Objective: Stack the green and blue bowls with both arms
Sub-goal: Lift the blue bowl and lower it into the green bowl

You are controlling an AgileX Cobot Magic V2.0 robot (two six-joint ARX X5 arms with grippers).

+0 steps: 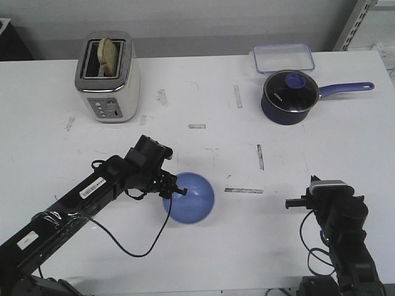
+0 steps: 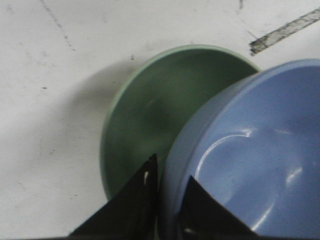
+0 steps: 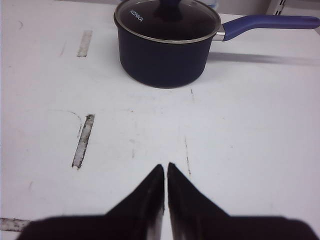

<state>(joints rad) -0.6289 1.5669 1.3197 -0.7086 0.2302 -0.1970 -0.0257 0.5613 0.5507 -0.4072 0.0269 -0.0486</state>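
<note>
1. The blue bowl [image 2: 250, 160] is pinched by its rim in the left arm's jaws [image 1: 174, 190], one finger inside the wall and one outside, and it hangs partly over the green bowl [image 2: 150, 120], which sits on the bench [image 2: 45, 100] beneath it.
2. From the wrist camera the blue bowl covers only the part of the green bowl nearest the jaws and off to one side; the two rims are not lined up, so it looks offset, not nested.
3. In the front view only the blue bowl shows; the green one is hidden under it there.
4. To do this step well, the left arm should likely slide the blue bowl until its rim sits concentric over the green rim, keep it level, then lower until it seats before the jaws let go.
5. The risk: a release while offset could tip the blue bowl or nudge the green one across the smooth bench.
6. The right arm's jaws [image 3: 165, 192] are pressed together, holding nothing, well apart from both bowls, pointing at the navy saucepan [image 3: 167, 40].
7. Farther off stand a toaster [image 1: 108, 77] and a clear container [image 1: 282, 57], uninvolved.
</note>
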